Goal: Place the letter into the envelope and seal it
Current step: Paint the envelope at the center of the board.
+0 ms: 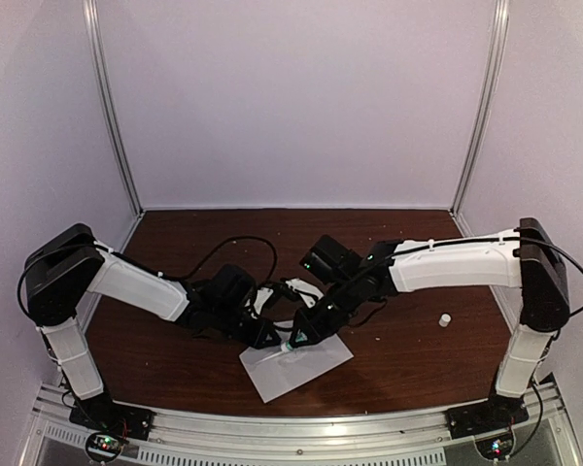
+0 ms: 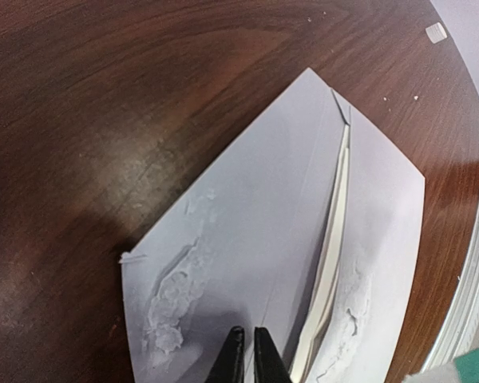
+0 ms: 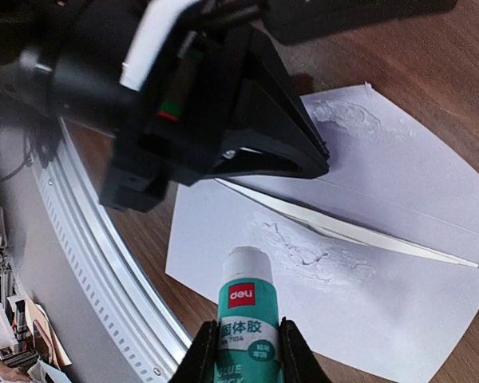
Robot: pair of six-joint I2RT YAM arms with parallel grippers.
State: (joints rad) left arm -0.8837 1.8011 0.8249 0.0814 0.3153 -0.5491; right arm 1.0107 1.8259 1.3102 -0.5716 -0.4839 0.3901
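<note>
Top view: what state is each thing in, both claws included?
Envelope: flat, unsealed, flap open, glue smeared on both sides of the mouth.
Letter: inside the envelope, one edge showing.
Glue stick: uncapped, held.
Cap: off, lying far from the stick.
Left claw: shut, over the envelope.
Right claw: shut on the glue stick.

White shells and black joints are being shown on the left arm (image 1: 136,283) and right arm (image 1: 457,264). Black cables (image 1: 243,240) are being looped alongside.
</note>
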